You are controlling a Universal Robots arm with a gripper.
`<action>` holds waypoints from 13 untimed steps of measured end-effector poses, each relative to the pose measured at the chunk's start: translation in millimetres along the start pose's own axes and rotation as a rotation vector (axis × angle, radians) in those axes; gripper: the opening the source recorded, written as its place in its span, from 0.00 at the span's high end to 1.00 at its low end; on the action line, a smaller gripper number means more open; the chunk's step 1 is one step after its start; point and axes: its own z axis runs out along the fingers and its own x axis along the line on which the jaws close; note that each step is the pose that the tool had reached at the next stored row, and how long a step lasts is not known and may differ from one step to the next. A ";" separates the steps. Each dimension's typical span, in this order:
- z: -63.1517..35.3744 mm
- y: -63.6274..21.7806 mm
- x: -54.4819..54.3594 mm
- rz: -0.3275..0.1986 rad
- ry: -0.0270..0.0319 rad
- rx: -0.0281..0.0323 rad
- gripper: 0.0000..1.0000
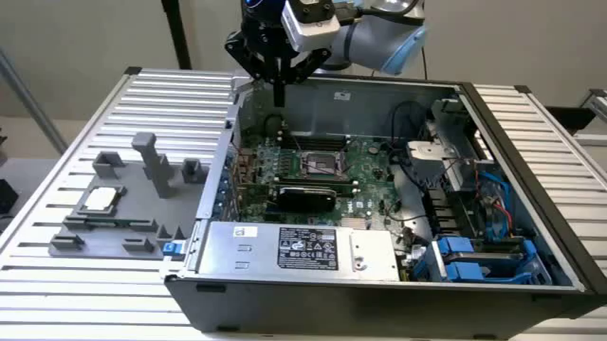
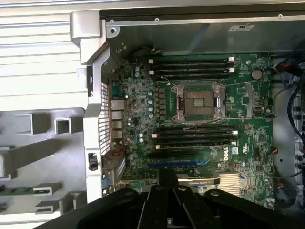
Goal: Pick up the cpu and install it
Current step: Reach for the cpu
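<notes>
While my gripper [image 1: 278, 99] hangs over the open computer case [image 1: 379, 305], my jaws are pressed together into one thin black point. Reading the exterior view as a clock face centred on that case, I sit at about eleven o'clock, above its rear wall. Nearest beneath me lies the green motherboard [image 1: 365, 160], with its square black-and-metal socket frame [image 1: 323, 162] close to the dial's centre. In the wrist view, dark memory sticks [image 2: 190, 71] run along both sides of that frame. Farther off, at six o'clock, sits the silver power supply [image 1: 227, 249] with its black label, and at four o'clock are the blue drive bays [image 1: 465, 259]. Out at nine o'clock beyond the case wall, a grey plastic fixture [image 1: 142, 209] rests on the slatted table [image 1: 180, 92]. The cpu [image 1: 101, 199] lies flat in a recess of that fixture, well apart from my jaws. It is a small thin square, pale silver on top with a tan rim.
</notes>
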 end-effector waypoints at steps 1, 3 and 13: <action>0.0 0.0 0.0 0.000 0.0000 0.0000 0.89; 0.0 0.0 0.0 0.000 0.0000 0.0000 0.89; 0.0 0.0 0.3 0.000 0.0000 0.0000 0.89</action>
